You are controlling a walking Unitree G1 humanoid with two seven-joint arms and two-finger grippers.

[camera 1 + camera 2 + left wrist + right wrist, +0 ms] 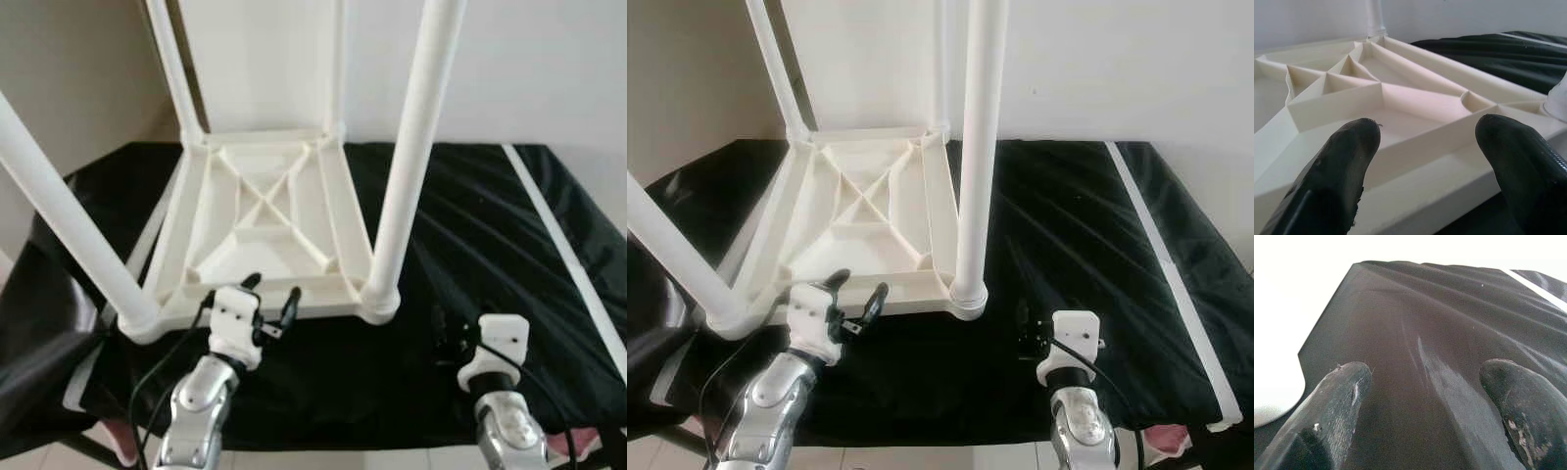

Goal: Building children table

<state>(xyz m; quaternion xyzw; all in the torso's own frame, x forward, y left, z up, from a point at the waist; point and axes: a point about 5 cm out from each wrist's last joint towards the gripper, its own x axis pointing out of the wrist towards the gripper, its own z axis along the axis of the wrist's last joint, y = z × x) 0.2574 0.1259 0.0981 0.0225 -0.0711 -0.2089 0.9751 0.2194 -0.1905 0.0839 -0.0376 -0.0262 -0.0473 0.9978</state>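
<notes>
- I can read no text, label, brand, number or sign in any view.
- The upturned white table (263, 223) carries only bare moulded ribs on its underside; I make out no stamp or marking there.
- The black cloth (480, 245) has plain white stripes and no print that I can read.
- The white housings behind the left gripper (271, 295) and the right gripper (1027, 338) look blank to me.
</notes>
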